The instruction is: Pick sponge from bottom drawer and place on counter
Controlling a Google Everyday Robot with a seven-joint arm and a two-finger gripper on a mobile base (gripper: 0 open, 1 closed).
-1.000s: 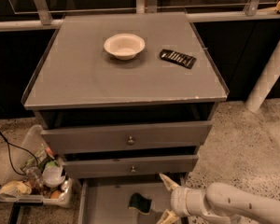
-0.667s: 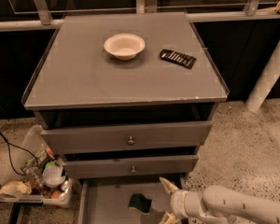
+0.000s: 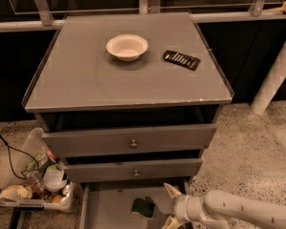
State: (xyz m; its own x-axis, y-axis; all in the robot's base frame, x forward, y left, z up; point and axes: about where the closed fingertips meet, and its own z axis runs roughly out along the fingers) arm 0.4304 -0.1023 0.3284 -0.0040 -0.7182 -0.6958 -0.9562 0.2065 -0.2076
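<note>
The two-finger pincer [image 3: 169, 207] has moved down since the earlier frame; the small green-and-yellow sponge [image 3: 144, 207] has not shifted. Sponge lies lower centre, in the wide grey bottom drawer [image 3: 106, 210]. Pincer spread wide, empty, just right of it, apparently not touching. Judged light, soft, compressible: grip across its short sides.

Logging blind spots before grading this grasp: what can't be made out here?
Camera view only.
- Bottom drawer: front cut off by lower edge.
- Gripper, beside the sponge in the drawer: lower finger cropped; contact unclear.
- Black object on counter: too small to identify.
</note>
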